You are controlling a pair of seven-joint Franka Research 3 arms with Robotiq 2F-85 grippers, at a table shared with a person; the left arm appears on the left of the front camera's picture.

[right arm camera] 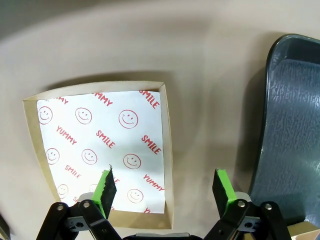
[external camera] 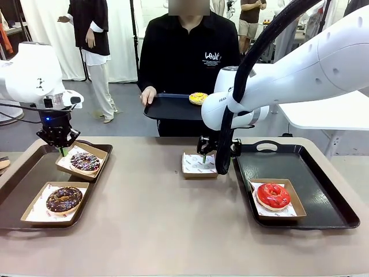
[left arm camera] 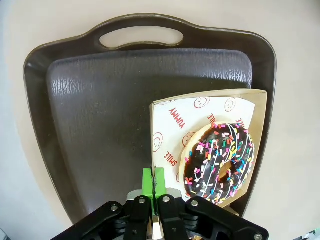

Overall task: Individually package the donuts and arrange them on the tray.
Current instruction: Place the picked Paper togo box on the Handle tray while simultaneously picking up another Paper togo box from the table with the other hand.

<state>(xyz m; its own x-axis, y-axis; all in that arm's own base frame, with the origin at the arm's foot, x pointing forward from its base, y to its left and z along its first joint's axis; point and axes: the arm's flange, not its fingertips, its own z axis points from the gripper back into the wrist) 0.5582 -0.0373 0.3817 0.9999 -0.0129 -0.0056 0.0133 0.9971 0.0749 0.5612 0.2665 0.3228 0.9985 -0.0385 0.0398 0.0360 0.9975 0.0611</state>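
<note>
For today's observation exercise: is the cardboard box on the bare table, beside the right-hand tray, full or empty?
Empty. The box shows only its smiley-printed paper liner, with no donut on it.

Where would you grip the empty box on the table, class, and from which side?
Take the empty box by its thin upright side wall, coming straight down. It lies flat with a shallow raised rim, and the right claw already hangs open astride that wall, beside the right tray.

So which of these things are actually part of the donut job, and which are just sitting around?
Part of the job:
- sprinkled donut
- chocolate donut
- red donut
- yellow donut, on the person's tray
- empty box
- left tray and right tray

Just around:
- white table behind
- people standing farther off
</note>
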